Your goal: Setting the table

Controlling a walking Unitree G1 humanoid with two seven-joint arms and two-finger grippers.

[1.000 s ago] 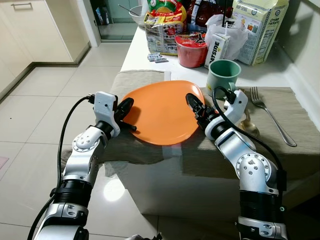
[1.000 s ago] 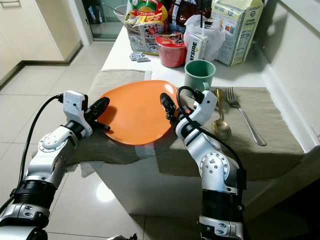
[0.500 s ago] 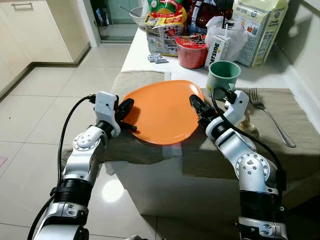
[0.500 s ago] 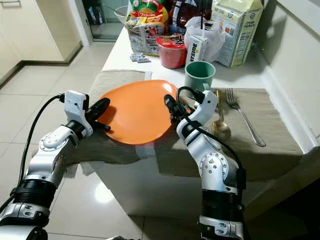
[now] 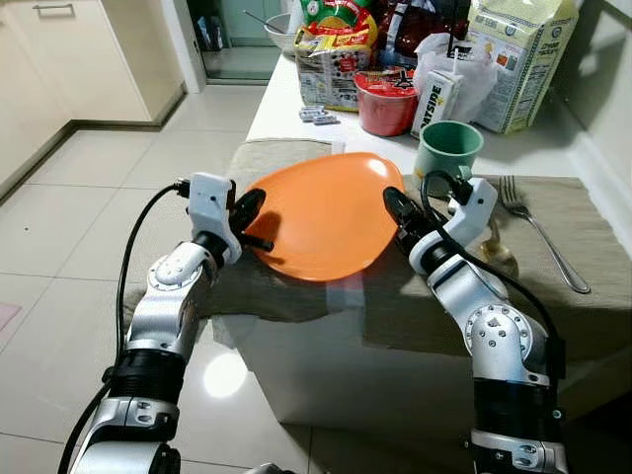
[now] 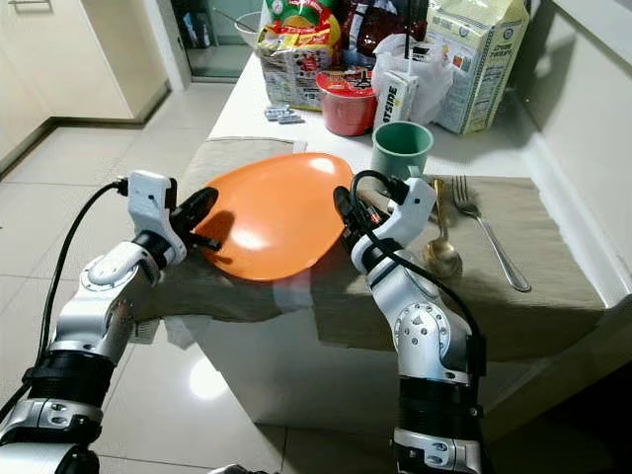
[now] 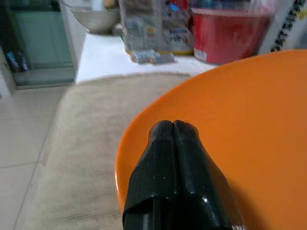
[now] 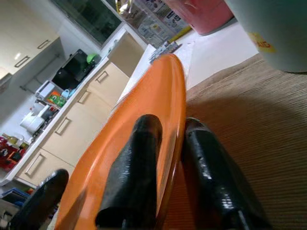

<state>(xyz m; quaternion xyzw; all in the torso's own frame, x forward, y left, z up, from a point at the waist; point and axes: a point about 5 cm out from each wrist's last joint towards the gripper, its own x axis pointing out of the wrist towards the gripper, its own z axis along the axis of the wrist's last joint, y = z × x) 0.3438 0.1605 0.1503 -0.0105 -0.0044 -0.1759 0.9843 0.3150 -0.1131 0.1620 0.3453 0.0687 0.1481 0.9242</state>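
- Gripping the orange plate (image 5: 321, 212) from one side only: left gripper (image 5: 247, 213) shut and empty over its left rim, right gripper (image 5: 397, 210) on its right rim.
- Right gripper: one black finger above the rim, one below, closed onto the plate edge; the right wrist view shows the rim passing between the two fingers (image 8: 134, 167).
- Left gripper: in the left wrist view the fingertips (image 7: 172, 130) lie pressed together over the top face of the plate. From the head views both fingers sit above the plate, so the jaws are shut with no edge between them.
- Plate sits between the two grippers, tilted, far edge higher than near edge, and raised off the beige placemat (image 5: 583, 316) beneath it. Near rim overhangs the front edge of the table (image 5: 286, 99).
- Just beyond the right gripper, on the mat: green mug (image 5: 446, 150), upright.
- To the outer side of the right gripper: spoon (image 6: 440, 252), partly hidden by the wrist, then fork (image 5: 541, 242), both lying lengthwise on the mat.
- Farther back from both grippers, on the white tabletop: red bowl (image 5: 386, 100), small carton (image 5: 435, 100), white plastic bag (image 5: 464, 64), tall cereal box (image 5: 520, 59), snack packet (image 5: 331, 49).
- Small wrapped items (image 5: 317, 117) lie on the tabletop beyond the plate's far rim.
- Tiled floor (image 5: 69, 217) on the outer side of the left gripper.
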